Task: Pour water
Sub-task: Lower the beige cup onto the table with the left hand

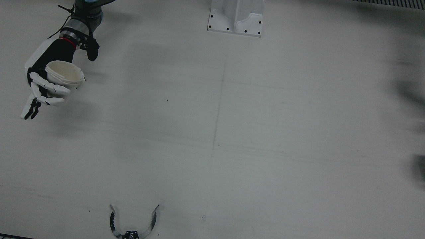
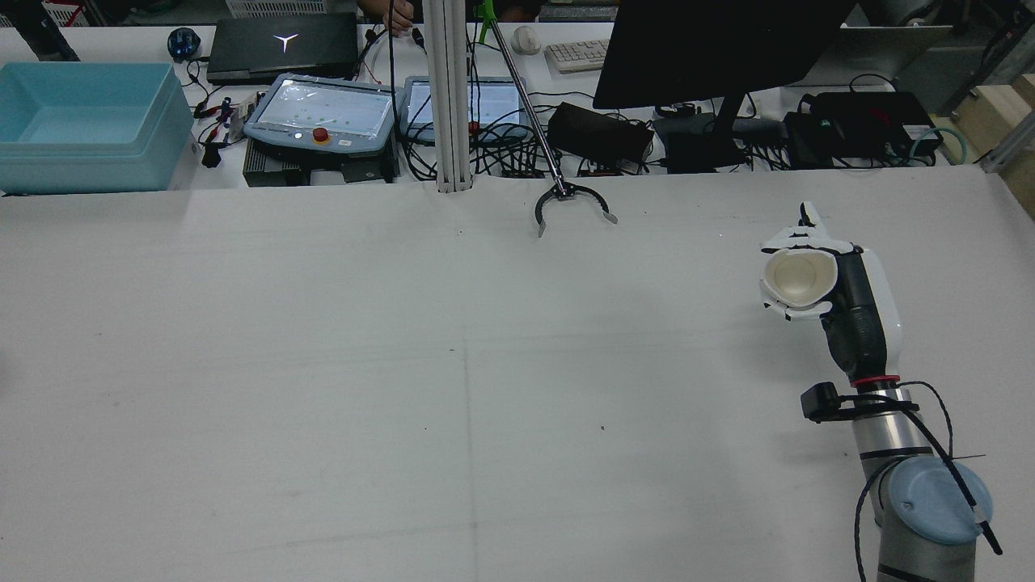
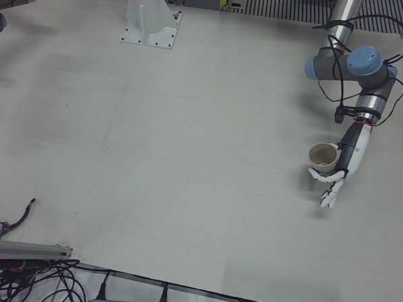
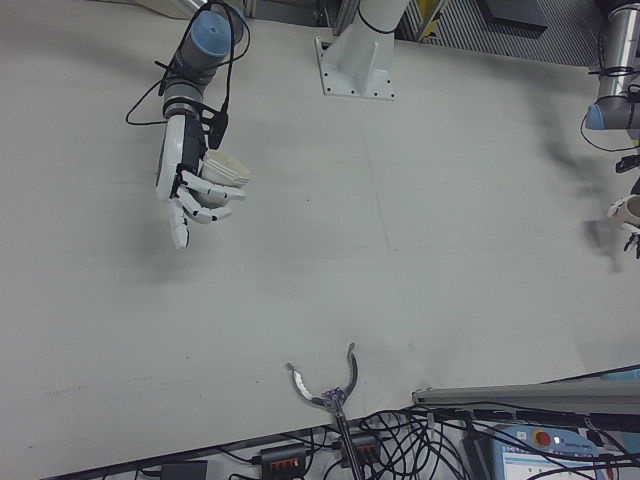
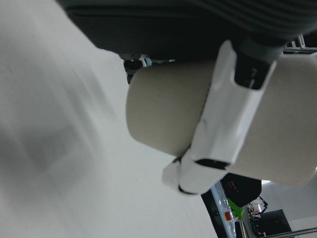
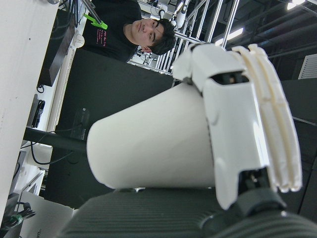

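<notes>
My right hand (image 1: 43, 83) is shut on a cream paper cup (image 1: 64, 73), held upright above the table on the robot's right side; it also shows in the rear view (image 2: 849, 299) with the cup (image 2: 799, 279) mouth up, and in the right-front view (image 4: 190, 190). The right hand view shows its fingers (image 6: 237, 114) wrapped round the cup (image 6: 148, 148). My left hand (image 3: 339, 165) is shut on a second cream cup (image 3: 321, 156), upright above the table's left side. The left hand view shows this cup (image 5: 168, 114) under its fingers (image 5: 233, 119). I see no water in either cup.
A black grabber claw (image 1: 132, 225) lies at the operators' edge of the table, also in the rear view (image 2: 570, 202). A white pedestal base (image 1: 235, 20) stands at the robot's side. A blue bin (image 2: 81, 121), screens and cables sit beyond the table.
</notes>
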Tool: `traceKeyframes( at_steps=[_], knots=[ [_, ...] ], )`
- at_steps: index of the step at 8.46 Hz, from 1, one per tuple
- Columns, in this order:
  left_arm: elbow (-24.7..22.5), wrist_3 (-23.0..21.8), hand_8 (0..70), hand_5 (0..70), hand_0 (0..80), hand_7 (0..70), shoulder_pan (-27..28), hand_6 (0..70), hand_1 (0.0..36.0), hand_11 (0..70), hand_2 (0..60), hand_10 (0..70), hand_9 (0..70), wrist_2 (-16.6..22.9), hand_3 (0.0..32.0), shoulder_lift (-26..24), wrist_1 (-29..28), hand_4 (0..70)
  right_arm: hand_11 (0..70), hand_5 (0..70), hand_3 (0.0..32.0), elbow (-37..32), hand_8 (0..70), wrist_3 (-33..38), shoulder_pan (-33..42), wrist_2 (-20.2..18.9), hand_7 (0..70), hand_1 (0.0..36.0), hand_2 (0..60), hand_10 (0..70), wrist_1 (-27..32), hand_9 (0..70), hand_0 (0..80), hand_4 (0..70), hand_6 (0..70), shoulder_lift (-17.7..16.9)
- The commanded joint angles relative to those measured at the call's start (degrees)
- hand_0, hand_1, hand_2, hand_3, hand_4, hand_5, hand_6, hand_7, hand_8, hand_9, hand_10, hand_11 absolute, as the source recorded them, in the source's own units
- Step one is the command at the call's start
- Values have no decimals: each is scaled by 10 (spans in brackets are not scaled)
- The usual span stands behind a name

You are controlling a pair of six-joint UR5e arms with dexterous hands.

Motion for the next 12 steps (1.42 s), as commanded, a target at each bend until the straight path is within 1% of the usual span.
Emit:
traceKeyframes(
  at_steps=[1, 2, 3, 4, 5, 6, 7, 8, 9, 10, 11, 12],
  knots=[
    [98, -50, 53, 700, 800, 113, 3, 77, 360, 161, 306, 82, 19, -75, 0, -8, -113, 594, 94, 140, 0, -1, 84, -1, -3, -2, 401, 360, 542, 52, -1, 66, 800, 700, 440, 2],
    [161, -41, 56, 700, 800, 115, 8, 82, 360, 164, 235, 84, 23, -76, 0, -20, -157, 587, 91, 138, 0, -1, 81, -1, -3, -2, 400, 360, 534, 50, -2, 66, 800, 700, 437, 3],
    [188, -37, 57, 700, 800, 118, 7, 85, 360, 167, 187, 86, 23, -80, 0, -20, -180, 577, 86, 136, 0, -1, 81, -1, -3, -2, 398, 360, 523, 47, -2, 65, 800, 700, 434, 4],
    [202, -29, 57, 700, 800, 117, 8, 84, 360, 165, 168, 85, 21, -86, 0, -21, -196, 573, 85, 135, 0, -1, 81, -1, -3, -2, 397, 360, 521, 46, -3, 65, 800, 700, 433, 5],
    [201, -31, 60, 700, 800, 116, 8, 84, 360, 169, 112, 87, 25, -84, 0, -21, -199, 564, 78, 135, 0, -1, 81, -1, -3, -2, 410, 360, 508, 41, -3, 68, 800, 700, 443, 5],
    [202, -31, 61, 700, 800, 120, 8, 93, 360, 167, 77, 87, 22, -81, 0, -21, -215, 577, 75, 135, 0, -1, 80, -1, -3, -2, 416, 360, 504, 39, -3, 69, 800, 700, 446, 5],
    [200, -33, 61, 700, 800, 117, 8, 97, 360, 158, 0, 79, 18, -80, 0, -22, -224, 544, 69, 134, 0, -1, 80, -1, -4, -2, 418, 360, 493, 35, -3, 69, 800, 700, 445, 6],
    [199, -33, 50, 0, 800, 66, 8, 66, 341, 141, 0, 64, 1, -80, 0, -21, -227, 375, 65, 133, 0, -1, 79, -1, -3, -2, 415, 360, 482, 33, -3, 69, 800, 700, 444, 6],
    [200, -37, 35, 0, 800, 25, 8, 41, 302, 119, 0, 50, 0, -80, 0, -21, -227, 237, 69, 132, 0, -1, 79, -1, -3, -2, 418, 360, 478, 35, -3, 69, 800, 700, 445, 6],
    [202, -45, 28, 0, 800, 8, 7, 25, 293, 116, 0, 48, 0, -81, 0, -20, -227, 186, 65, 131, 0, -1, 78, -1, -5, -2, 414, 360, 470, 33, -3, 68, 800, 700, 441, 6],
    [203, -46, 28, 0, 800, 6, 8, 21, 316, 126, 0, 53, 0, -80, 0, -20, -228, 172, 62, 131, 0, -1, 78, -1, -5, -2, 411, 360, 469, 31, -3, 68, 800, 700, 440, 7],
    [203, -56, 28, 0, 800, 11, 8, 24, 324, 129, 0, 55, 0, -81, 0, -20, -229, 174, 63, 131, 0, -1, 78, -1, -5, -2, 417, 360, 469, 31, -3, 69, 800, 700, 443, 7]
  ],
)
